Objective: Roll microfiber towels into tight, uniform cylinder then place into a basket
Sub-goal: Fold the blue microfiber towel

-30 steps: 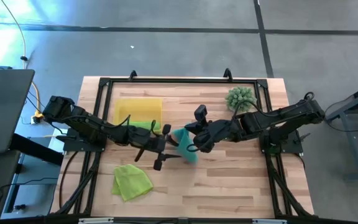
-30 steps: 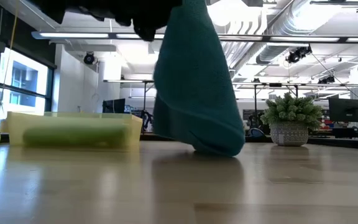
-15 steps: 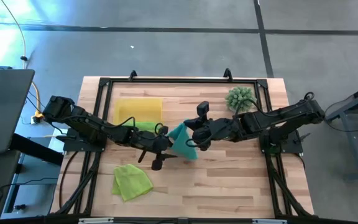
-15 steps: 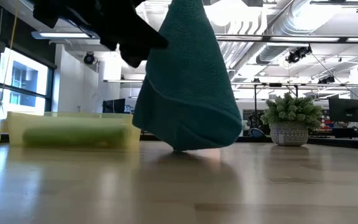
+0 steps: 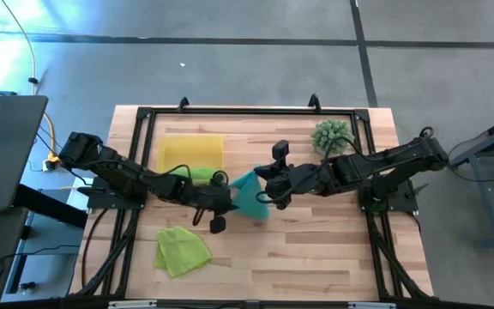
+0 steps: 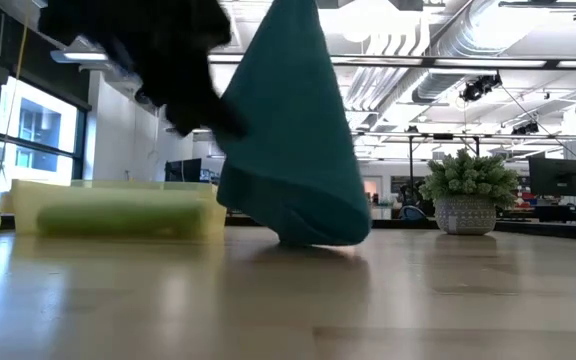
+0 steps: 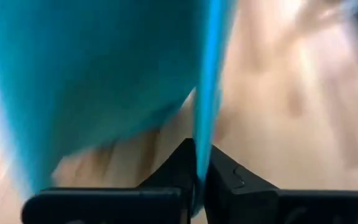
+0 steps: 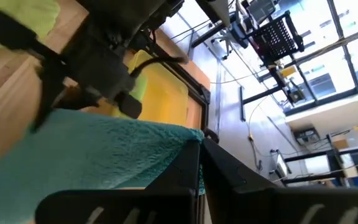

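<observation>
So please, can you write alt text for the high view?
Two dark robot arms meet at the middle of a wooden table, each with jaws shut on one teal microfiber towel. A translucent yellow plastic basket holds a rolled lime green towel; another crumpled lime towel lies nearer.

One camera looks straight down on my table, one level across it — both wrist views press close to the teal towel (image 5: 249, 194).

One towel (image 5: 249, 194) hung over the middle of the bench (image 5: 316, 257), between the left pincer (image 5: 230, 196) and the right pincer (image 5: 262, 192), its lower fold touching the boards. The basket (image 5: 178, 148) sat behind and to its left with a rolled towel (image 6: 116, 217) inside. Another towel (image 5: 182, 251) lay near the front left, and a potted plant (image 5: 332, 135) stood at the back right.
</observation>
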Controlling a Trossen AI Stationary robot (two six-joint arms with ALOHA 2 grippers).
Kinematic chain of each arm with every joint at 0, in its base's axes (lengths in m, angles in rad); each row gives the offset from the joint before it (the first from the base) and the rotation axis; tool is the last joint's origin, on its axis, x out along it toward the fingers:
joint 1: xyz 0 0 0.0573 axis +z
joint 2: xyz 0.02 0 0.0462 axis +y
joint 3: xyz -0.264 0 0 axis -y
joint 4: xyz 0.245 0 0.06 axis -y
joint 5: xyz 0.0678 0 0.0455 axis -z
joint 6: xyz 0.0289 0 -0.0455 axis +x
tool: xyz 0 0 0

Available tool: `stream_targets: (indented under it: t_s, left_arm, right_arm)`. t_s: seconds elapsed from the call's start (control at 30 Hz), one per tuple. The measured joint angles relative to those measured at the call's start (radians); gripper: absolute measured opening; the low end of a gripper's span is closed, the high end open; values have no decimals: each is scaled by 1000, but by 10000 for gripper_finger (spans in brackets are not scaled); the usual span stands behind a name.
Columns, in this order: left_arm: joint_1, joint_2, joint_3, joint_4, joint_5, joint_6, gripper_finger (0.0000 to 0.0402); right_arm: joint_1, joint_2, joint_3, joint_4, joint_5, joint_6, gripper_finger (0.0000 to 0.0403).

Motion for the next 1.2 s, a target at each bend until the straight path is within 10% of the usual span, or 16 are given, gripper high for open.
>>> stream_targets:
  t_s: [0.47,1.2]
  left_arm:
    - [-1,0,292,-902,-260,-241,0]
    - [6,0,346,-974,-285,-190,0]
  right_arm:
    - [-8,0,-39,-127,-14,506,1]
    - [-88,0,-188,-192,-143,767,0]
